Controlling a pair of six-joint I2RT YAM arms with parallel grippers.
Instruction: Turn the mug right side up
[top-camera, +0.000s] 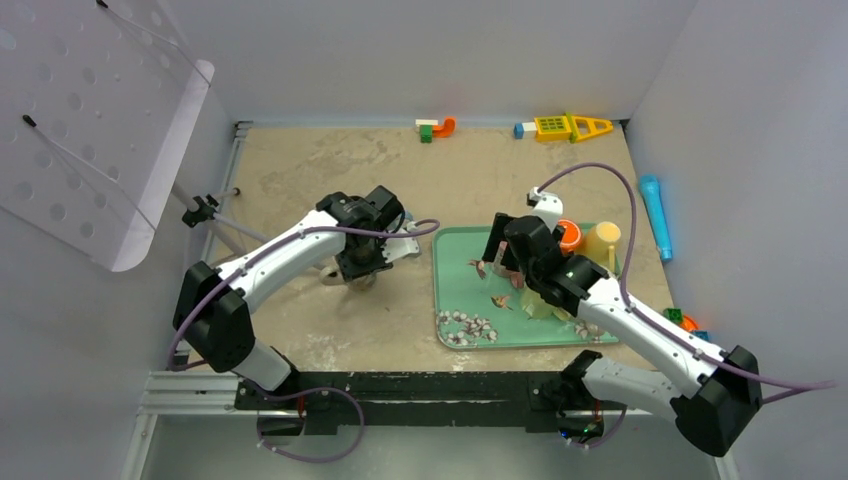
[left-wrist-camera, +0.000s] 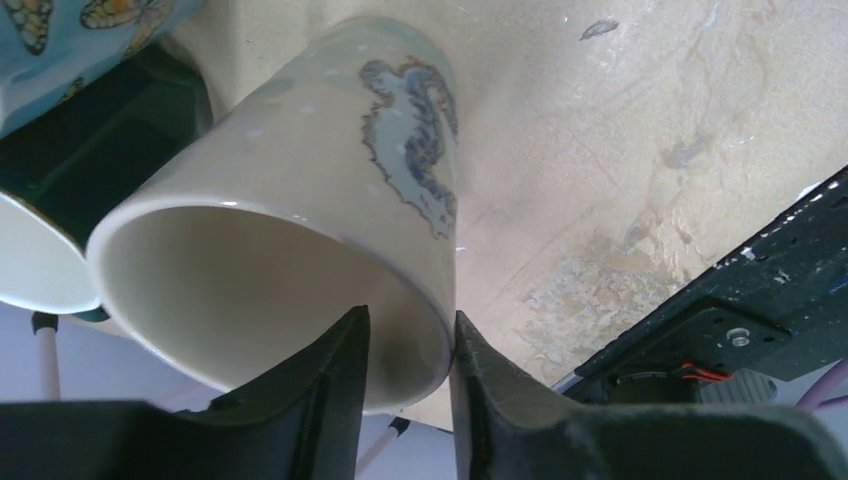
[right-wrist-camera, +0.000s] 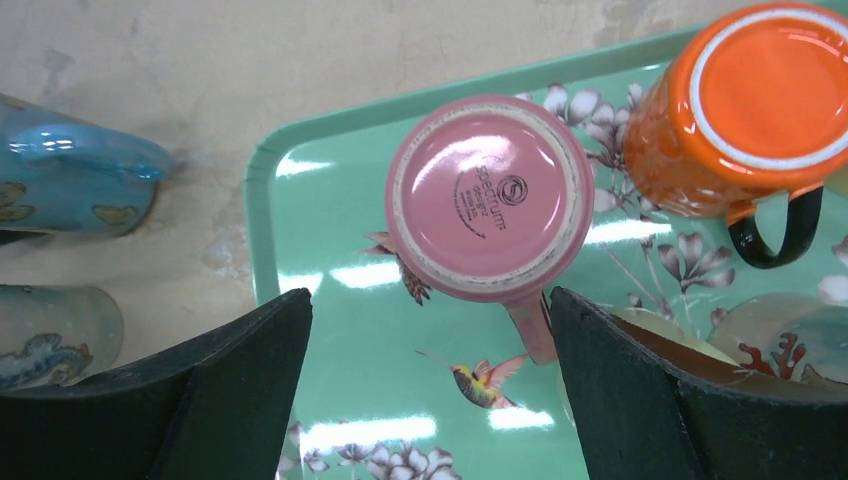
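Left pincer (left-wrist-camera: 409, 316): fingers slightly parted and straddling the rim of the cream mug (left-wrist-camera: 300, 150), one finger inside and one outside, with the inner finger clear of the wall. This mug is on the counter (left-wrist-camera: 620, 150), mouth facing up, just beside a blue mug (left-wrist-camera: 60, 30).

Right pincer (right-wrist-camera: 428, 295): spread wide, gripping nothing, hovering over the pink mug (right-wrist-camera: 488, 195). That mug sits base-up on the green tray (right-wrist-camera: 340, 330), near an inverted orange mug (right-wrist-camera: 750, 90).
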